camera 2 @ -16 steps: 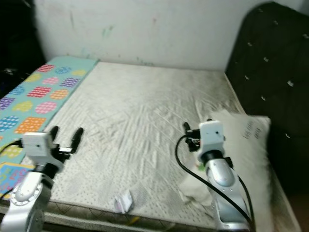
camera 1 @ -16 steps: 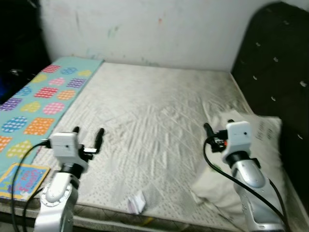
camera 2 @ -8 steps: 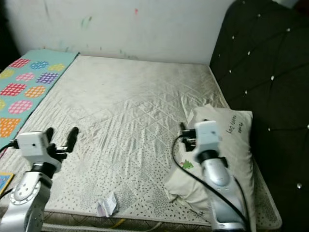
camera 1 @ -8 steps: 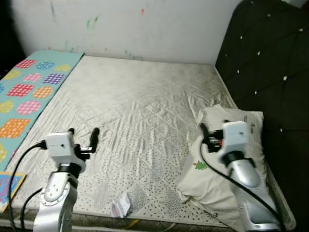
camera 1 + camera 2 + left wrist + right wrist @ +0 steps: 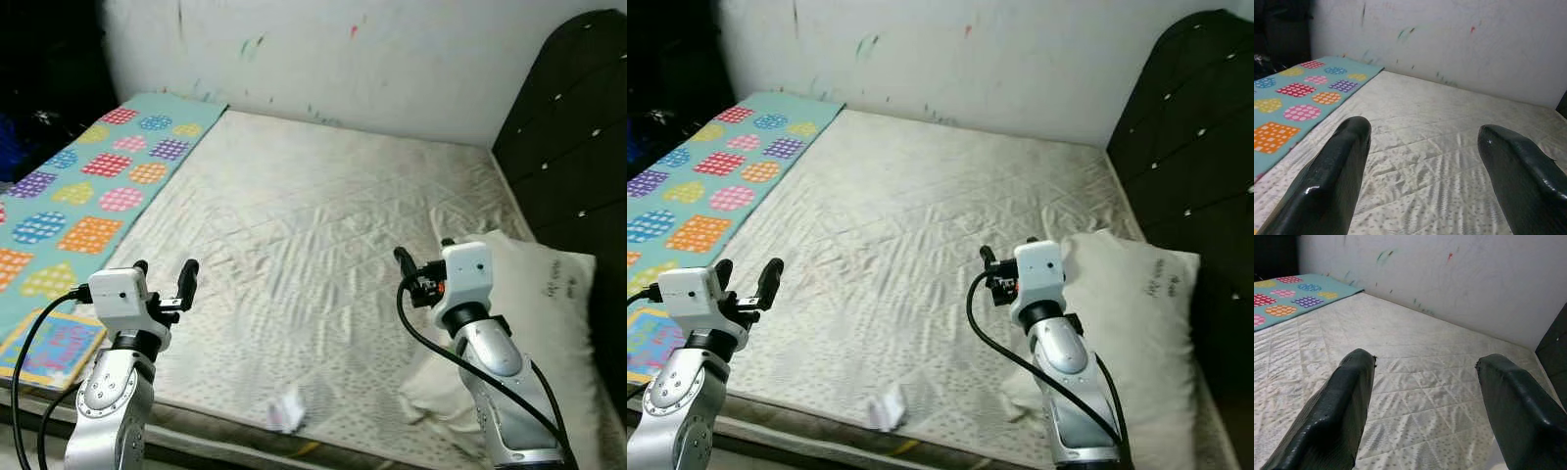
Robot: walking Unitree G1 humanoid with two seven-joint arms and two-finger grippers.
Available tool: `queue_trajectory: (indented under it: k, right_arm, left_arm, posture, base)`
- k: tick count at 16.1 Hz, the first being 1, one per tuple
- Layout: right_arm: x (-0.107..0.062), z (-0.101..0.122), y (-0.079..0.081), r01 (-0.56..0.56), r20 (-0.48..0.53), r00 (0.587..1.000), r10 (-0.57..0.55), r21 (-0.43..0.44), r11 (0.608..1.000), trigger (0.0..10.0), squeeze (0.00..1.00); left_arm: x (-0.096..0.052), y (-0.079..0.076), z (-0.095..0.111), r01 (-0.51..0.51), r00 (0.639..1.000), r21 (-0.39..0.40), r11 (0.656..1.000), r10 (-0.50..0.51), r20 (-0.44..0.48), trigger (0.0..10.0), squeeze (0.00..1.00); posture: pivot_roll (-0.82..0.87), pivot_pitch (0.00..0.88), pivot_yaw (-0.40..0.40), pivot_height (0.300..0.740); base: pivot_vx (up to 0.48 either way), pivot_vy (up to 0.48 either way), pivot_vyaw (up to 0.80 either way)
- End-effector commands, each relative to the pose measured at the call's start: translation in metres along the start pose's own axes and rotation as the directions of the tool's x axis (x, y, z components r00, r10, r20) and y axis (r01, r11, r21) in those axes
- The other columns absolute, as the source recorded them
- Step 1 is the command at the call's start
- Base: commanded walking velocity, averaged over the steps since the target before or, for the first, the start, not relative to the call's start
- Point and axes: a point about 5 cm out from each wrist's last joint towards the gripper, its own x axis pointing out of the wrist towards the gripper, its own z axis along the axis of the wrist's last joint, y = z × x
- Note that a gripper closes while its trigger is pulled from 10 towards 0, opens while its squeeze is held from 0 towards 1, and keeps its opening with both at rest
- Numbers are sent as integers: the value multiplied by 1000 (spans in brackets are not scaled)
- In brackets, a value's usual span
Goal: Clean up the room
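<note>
Black fingers of the left pincer (image 5: 162, 277) stand apart and empty above the near left part of the bed; the right pincer (image 5: 1422, 421), equally spread and empty, hovers just beside the pillow (image 5: 534, 333). Between them, at the bed's near edge, lies a small crumpled white scrap (image 5: 286, 407), probably paper or wrapper: light, soft, easily crushed, so a gentle pinch across its raised fold should do. The pillow is bulky but limp; I would take it by a corner or edge. A quilted, pale mattress (image 5: 323, 225) gives under pressure, so pressing down is forgiving. Left lies a colourful patterned mat (image 5: 88, 196); right, a dark tufted headboard (image 5: 573, 137); behind, a marked white wall (image 5: 372, 49).
</note>
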Motion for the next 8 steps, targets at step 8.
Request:
queue_trajectory:
  k: [8]
  right_arm:
    - [3, 1, 0, -7, 4, 1000, 7, 0, 1000, 10000, 0]
  left_arm:
    - [1, 0, -1, -8, 1000, 0, 1000, 8, -17, 10000, 0]
  posture:
    - [-52, 0, -63, 740]
  base:
    - [0, 480, -300]
